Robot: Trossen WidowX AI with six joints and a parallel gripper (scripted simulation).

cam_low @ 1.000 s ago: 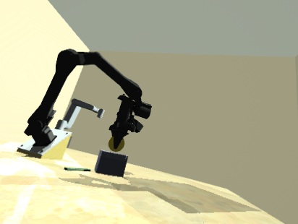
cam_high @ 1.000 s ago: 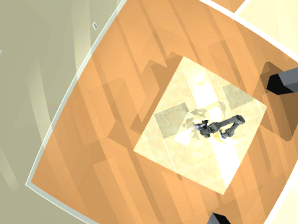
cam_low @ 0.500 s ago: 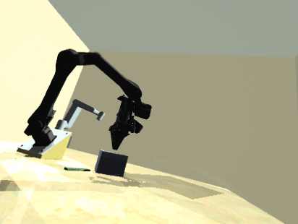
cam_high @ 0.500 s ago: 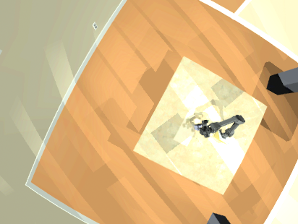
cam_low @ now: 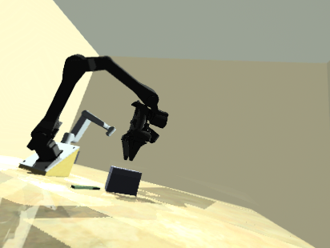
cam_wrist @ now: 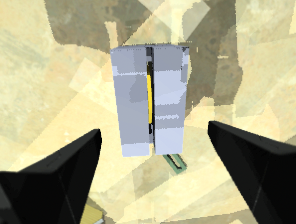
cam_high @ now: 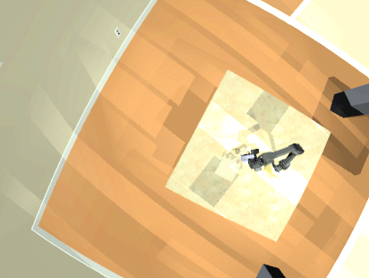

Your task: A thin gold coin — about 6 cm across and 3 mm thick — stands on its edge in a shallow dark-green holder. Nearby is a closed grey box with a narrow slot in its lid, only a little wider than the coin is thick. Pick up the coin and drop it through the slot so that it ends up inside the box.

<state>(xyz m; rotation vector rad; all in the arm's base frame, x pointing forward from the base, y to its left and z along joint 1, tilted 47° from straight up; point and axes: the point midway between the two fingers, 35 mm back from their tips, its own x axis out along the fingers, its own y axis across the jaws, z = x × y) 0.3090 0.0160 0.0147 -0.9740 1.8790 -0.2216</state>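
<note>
Gripper (cam_wrist: 152, 145) spread wide, nothing between the fingers; both dark fingertips frame the lower corners of the wrist view, well apart. It hangs straight above the grey box (cam_wrist: 150, 100), not touching it. Gold coin (cam_wrist: 149, 92) sits edge-on in the lid slot (cam_wrist: 149, 55), a thin yellow line running along the slot, partly down inside the box. How deep it sits cannot be told.

Exterior view: black arm (cam_low: 72, 92) reaches over from its base (cam_low: 48, 160), gripper (cam_low: 130, 154) pointing down over the box (cam_low: 123, 180), a gap between tips and lid. Dark-green holder (cam_low: 85, 186) lies flat on the pale table top (cam_low: 200, 224), just beside the box on the base side; no coin shows in it. In the wrist view the holder (cam_wrist: 175, 162) peeks out past the box's near edge.

Top view: arm (cam_high: 273, 157) small, details too tiny to read.
</note>
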